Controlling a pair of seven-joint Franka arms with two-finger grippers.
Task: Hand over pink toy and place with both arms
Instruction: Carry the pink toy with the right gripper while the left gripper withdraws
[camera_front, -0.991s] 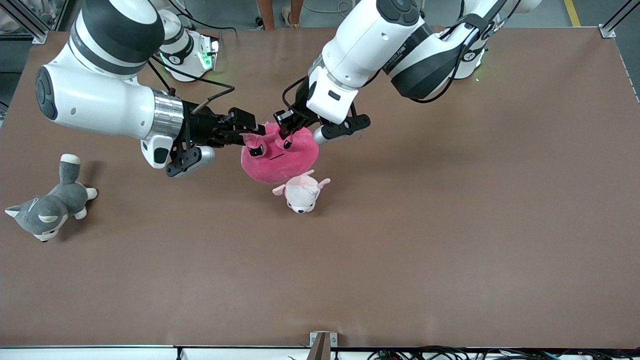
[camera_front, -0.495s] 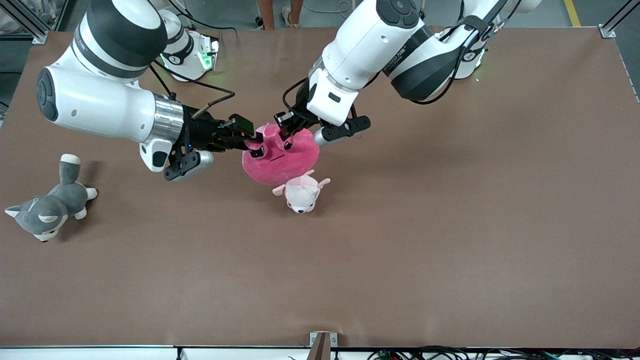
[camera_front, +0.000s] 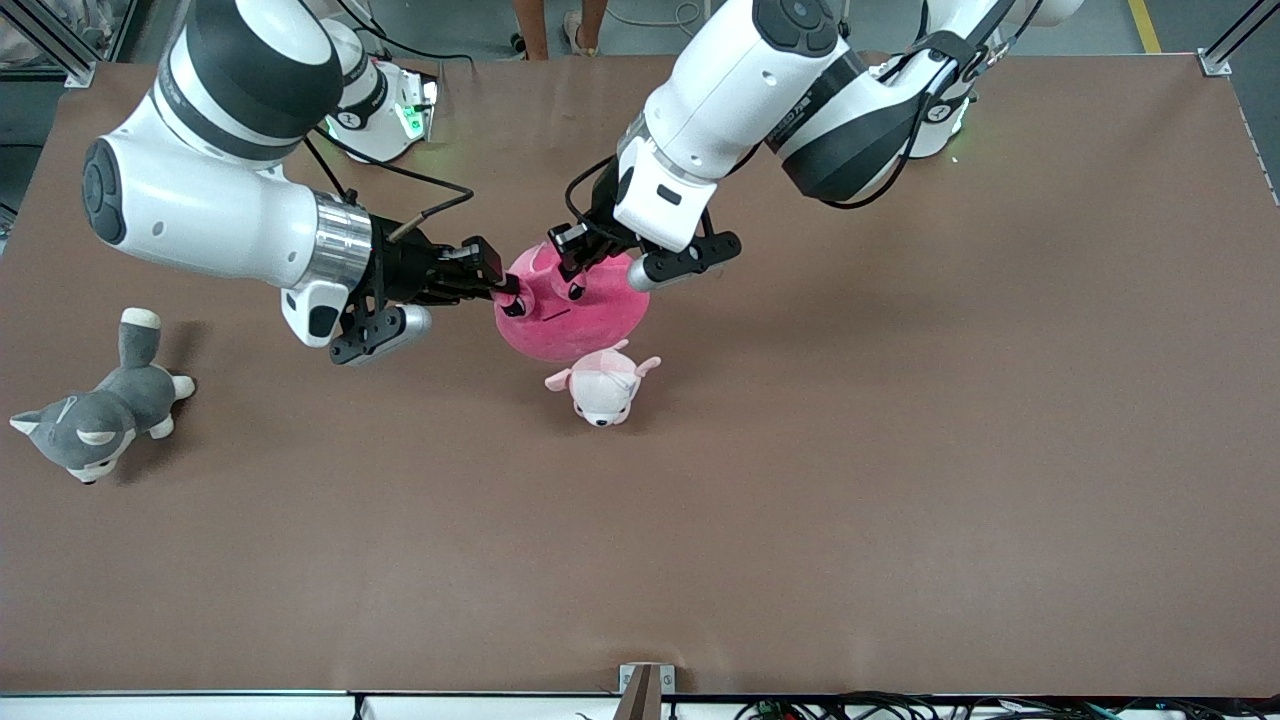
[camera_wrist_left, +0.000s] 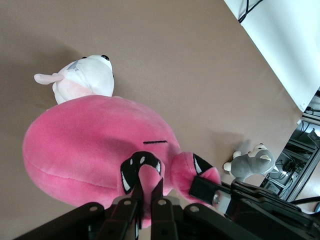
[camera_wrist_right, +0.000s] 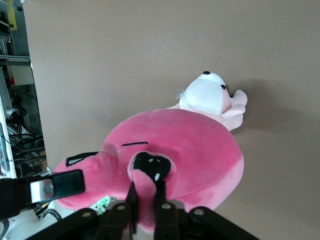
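Note:
The pink toy (camera_front: 585, 318), a round hot-pink plush with angry black eyes, hangs above the middle of the table, with both grippers at its ears. My left gripper (camera_front: 573, 268) is shut on one ear; in the left wrist view its fingertips (camera_wrist_left: 148, 186) pinch that pink flap beside a black eye of the toy (camera_wrist_left: 95, 135). My right gripper (camera_front: 507, 293) is closing on the other ear, and in the right wrist view its jaws (camera_wrist_right: 145, 192) are around the ear under the toy (camera_wrist_right: 200, 145).
A small pale pink-and-white plush (camera_front: 602, 384) lies on the table just nearer the front camera than the pink toy. A grey-and-white plush dog (camera_front: 95, 415) lies toward the right arm's end. The brown table (camera_front: 900, 450) is bare elsewhere.
My right gripper has moved in and is closing on the toy's ear. The toy has shifted slightly toward the left arm's end. The left gripper keeps its hold.

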